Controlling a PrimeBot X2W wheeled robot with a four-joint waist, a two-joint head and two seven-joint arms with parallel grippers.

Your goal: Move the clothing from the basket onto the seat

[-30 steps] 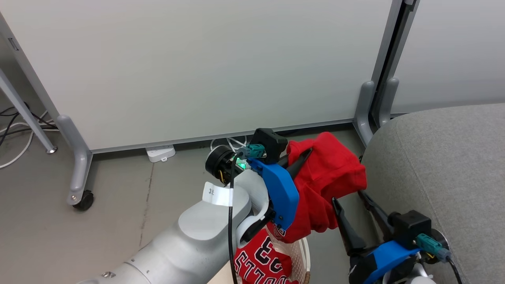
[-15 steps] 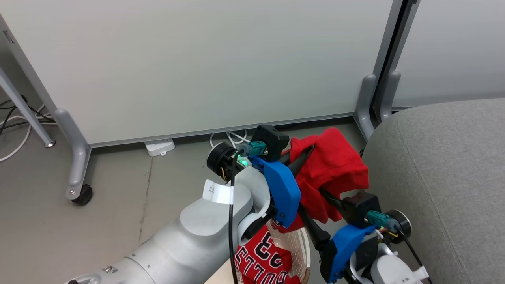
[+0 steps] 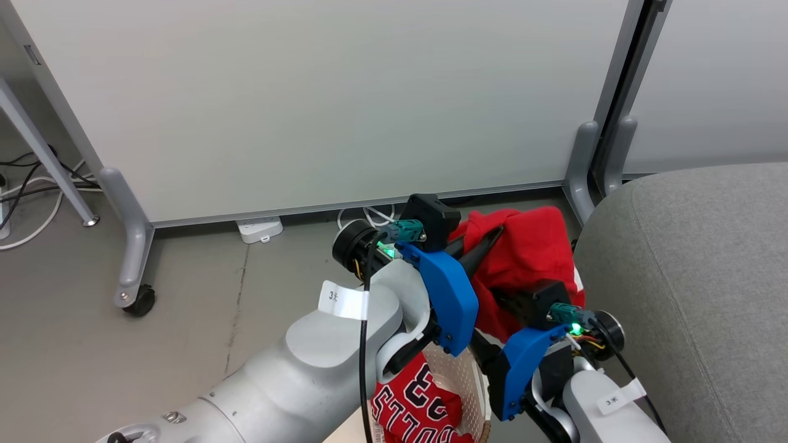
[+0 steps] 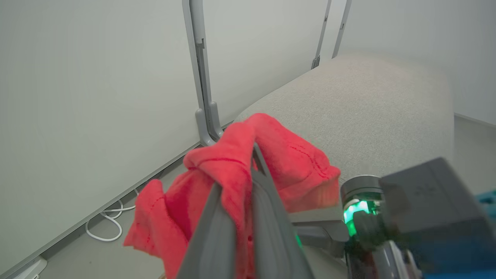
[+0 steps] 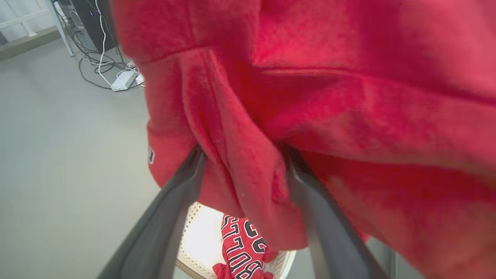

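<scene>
Above the basket (image 3: 462, 376), left pincer (image 4: 248, 162) clamps one plain garment (image 3: 535, 246) — right pincer (image 5: 244, 151) spread; one jersey (image 3: 412, 409) inside.

The right gripper's (image 5: 244, 152) tips lie buried in the red garment (image 3: 529, 252); the left arm (image 3: 320, 369) hides most of the basket (image 3: 463, 381), cropped with the jersey (image 3: 412, 406) at the head view's lower edge.

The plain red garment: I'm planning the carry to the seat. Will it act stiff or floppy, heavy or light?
Likely very floppy: pinched in the left gripper, the plain red garment drapes over it and hangs in loose bunches. Probably light, since one pinch holds it all up. The right gripper straddles a lower fold, open; a second hold might limit swinging.
</scene>
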